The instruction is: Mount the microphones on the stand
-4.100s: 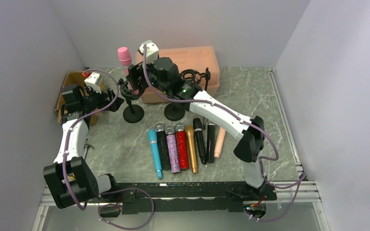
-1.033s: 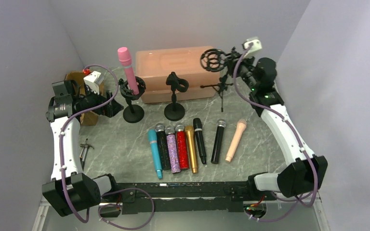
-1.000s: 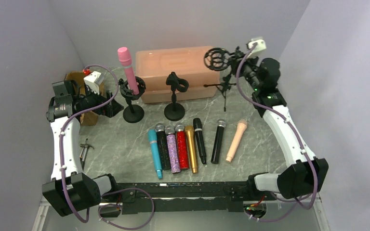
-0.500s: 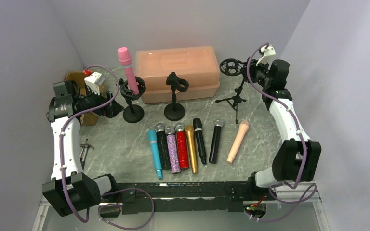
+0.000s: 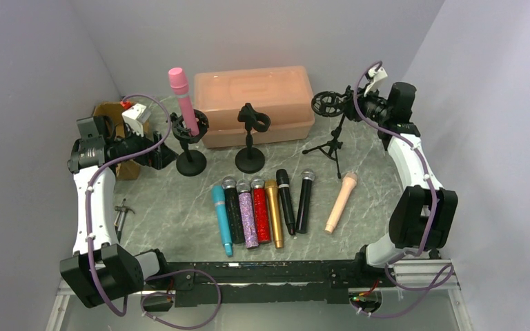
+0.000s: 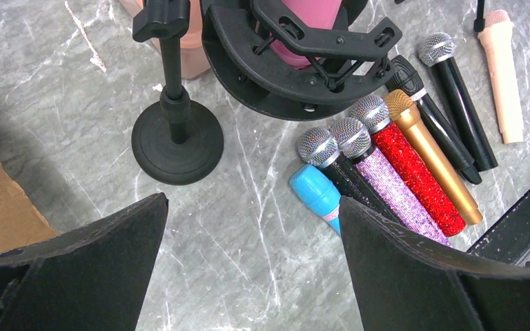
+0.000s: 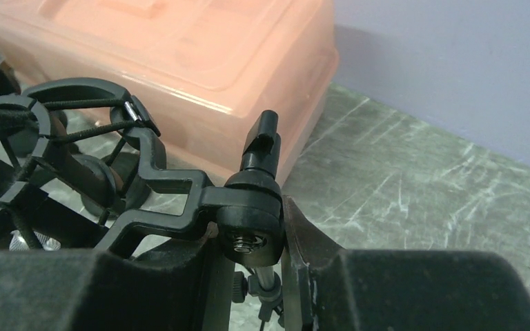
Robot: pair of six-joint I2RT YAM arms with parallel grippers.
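A pink microphone (image 5: 179, 96) stands in the shock mount (image 6: 297, 62) of the left round-base stand (image 5: 191, 163). To its right is an empty clip stand (image 5: 250, 141). Several microphones lie in a row: teal (image 5: 222, 219), black glitter, purple (image 5: 247, 214), red (image 5: 260, 210), gold (image 5: 274, 212) and two black ones. A peach one (image 5: 341, 202) lies apart to the right. My right gripper (image 7: 252, 241) is shut on the joint of a tripod stand (image 5: 331, 134), whose ring mount (image 7: 55, 152) is empty. My left gripper (image 6: 254, 203) hangs open beside the left stand, holding nothing.
A peach plastic box (image 5: 255, 103) sits at the back behind the stands. At the far left there is a cardboard box (image 5: 107, 117), with a small metal tool (image 5: 119, 215) near the left arm. Walls close in on both sides.
My right gripper has carried the tripod stand down and to the right of the box, then slightly leftwards in the last half second. One black microphone has shifted a little left. The left arm has moved a little.
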